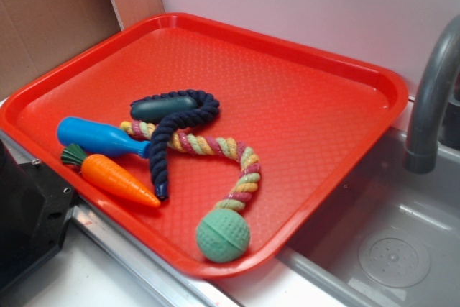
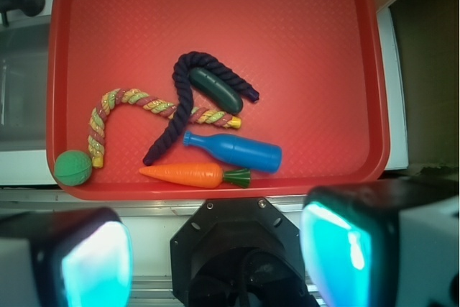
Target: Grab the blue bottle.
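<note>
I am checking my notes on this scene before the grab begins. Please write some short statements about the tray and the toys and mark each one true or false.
1. The blue bottle lies on its side on the red tray. True.
2. The tool is closed on the blue bottle. False: its two fingers stand wide apart, outside the tray's edge, holding nothing.
3. The orange carrot lies beside the bottle, between it and the tray's rim. True.
4. The green ball is attached to the navy rope. False: it sits at the end of the multicoloured rope.
5. The dark teal toy stands upright. False: it lies flat within the navy rope's curve.
</note>
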Robot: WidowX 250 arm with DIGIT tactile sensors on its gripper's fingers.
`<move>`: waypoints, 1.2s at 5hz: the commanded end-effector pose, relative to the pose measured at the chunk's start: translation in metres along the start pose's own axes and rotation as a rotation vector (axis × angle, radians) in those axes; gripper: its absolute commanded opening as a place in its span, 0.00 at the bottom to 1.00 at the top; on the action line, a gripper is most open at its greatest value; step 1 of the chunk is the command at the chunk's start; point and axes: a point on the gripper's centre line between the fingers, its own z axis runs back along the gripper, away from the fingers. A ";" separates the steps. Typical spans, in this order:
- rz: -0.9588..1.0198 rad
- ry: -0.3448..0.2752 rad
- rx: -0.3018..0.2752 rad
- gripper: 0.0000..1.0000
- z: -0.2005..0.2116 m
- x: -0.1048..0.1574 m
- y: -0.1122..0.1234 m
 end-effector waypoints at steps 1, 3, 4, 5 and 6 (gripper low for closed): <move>0.000 0.000 0.000 1.00 0.000 0.000 0.000; -0.341 0.066 -0.047 1.00 -0.072 0.006 0.023; -0.408 0.080 -0.049 1.00 -0.106 0.016 0.028; -0.448 0.063 -0.045 1.00 -0.135 0.020 0.035; -0.454 0.061 -0.075 1.00 -0.162 0.023 0.042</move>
